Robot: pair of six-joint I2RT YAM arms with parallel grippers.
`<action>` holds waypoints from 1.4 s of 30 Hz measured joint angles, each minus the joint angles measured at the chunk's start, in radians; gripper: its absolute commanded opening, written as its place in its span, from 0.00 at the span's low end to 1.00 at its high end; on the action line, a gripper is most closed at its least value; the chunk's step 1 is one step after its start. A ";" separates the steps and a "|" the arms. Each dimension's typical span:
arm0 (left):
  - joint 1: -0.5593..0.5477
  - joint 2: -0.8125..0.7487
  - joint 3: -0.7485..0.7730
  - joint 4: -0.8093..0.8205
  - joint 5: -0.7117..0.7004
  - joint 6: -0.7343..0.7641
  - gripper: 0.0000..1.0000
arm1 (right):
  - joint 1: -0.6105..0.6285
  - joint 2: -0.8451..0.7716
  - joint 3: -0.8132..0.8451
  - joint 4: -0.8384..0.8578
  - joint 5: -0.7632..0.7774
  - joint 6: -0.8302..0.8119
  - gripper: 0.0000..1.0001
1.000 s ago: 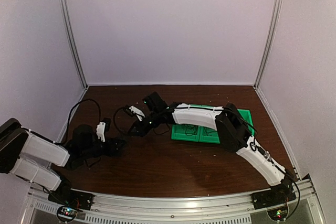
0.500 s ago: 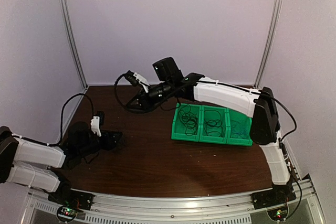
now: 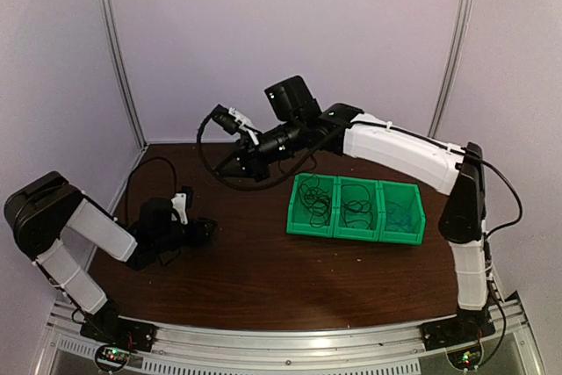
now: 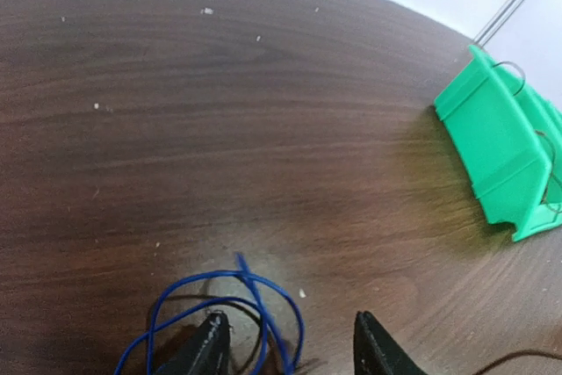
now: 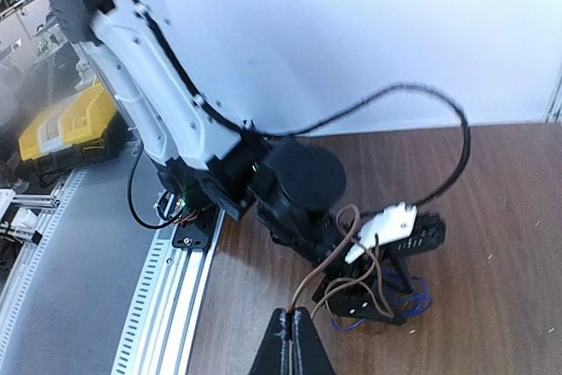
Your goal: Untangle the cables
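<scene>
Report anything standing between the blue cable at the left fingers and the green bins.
Nothing visible does. In the left wrist view, only bare table lies between the blue cable and the nearest green bin.

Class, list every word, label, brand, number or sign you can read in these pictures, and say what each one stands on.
No text can be read in any view.
Green bins: plain walls, no label showing.
Yellow and black case beside the table: any marking is too blurred to read.
Arm bases: small coloured lights only, no print that can be read.
</scene>
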 measured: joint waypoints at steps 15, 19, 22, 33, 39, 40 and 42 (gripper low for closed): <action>0.000 0.120 0.014 0.034 -0.015 -0.015 0.48 | -0.255 -0.343 0.281 -0.136 -0.044 -0.179 0.00; 0.000 0.103 0.014 0.006 -0.019 -0.015 0.49 | -0.383 -0.381 0.285 -0.164 -0.036 -0.192 0.00; 0.000 0.073 0.015 -0.040 -0.022 -0.014 0.51 | -0.403 -0.410 0.261 -0.177 -0.018 -0.212 0.00; 0.000 -0.113 0.059 -0.201 -0.022 0.001 0.56 | -0.409 -0.506 -0.080 -0.162 0.066 -0.283 0.00; 0.000 -0.230 0.120 -0.292 -0.025 0.024 0.58 | -0.411 -0.505 -0.302 -0.136 0.120 -0.304 0.00; 0.000 -0.248 0.128 -0.303 -0.028 0.027 0.58 | -0.411 -0.505 -0.322 -0.126 0.121 -0.304 0.00; 0.000 -0.276 0.137 -0.317 -0.040 0.035 0.58 | -0.411 -0.505 -0.362 -0.108 0.122 -0.304 0.00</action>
